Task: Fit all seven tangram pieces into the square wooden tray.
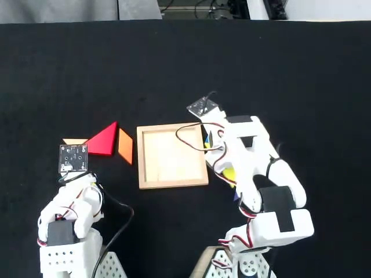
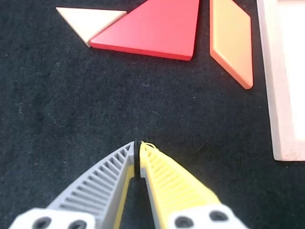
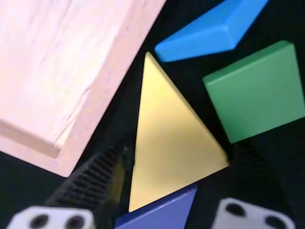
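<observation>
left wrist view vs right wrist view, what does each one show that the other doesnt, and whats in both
Left wrist view, not the right: the cream triangle, red triangle and orange parallelogram, ahead of the left gripper, which is shut and empty.
Right wrist view, not the left: the yellow triangle, green square, light blue piece and dark blue piece, close together beside the wooden tray.
Both: the wooden tray's rim and the black cloth.
</observation>
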Controlling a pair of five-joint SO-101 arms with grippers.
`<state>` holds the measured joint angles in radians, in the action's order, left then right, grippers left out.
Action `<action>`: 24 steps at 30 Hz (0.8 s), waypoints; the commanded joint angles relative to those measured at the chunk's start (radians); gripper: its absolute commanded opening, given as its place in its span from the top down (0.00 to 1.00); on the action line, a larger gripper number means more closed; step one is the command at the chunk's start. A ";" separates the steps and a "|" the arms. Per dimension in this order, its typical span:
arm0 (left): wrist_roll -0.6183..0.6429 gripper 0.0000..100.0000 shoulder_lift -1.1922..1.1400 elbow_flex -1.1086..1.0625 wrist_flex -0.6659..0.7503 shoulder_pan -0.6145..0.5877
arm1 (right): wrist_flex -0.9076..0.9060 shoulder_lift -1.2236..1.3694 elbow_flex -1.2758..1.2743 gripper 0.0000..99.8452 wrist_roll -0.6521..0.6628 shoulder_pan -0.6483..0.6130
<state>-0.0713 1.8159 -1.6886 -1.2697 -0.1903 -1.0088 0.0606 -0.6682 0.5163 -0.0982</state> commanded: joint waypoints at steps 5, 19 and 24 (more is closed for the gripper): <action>0.000 0.97 0.002 -0.012 -0.002 -0.012 | -0.008 0.002 0.027 0.85 0.008 -0.029; 0.000 0.97 0.002 -0.012 -0.002 -0.012 | -0.233 -0.229 0.140 0.89 0.008 -0.031; 0.000 0.97 0.002 -0.012 -0.002 -0.012 | -0.258 -0.315 0.127 0.89 -0.002 -0.017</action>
<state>-0.0713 1.8159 -1.6886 -1.2697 -0.1903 -1.2543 -0.1864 -0.5777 0.5163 -0.1197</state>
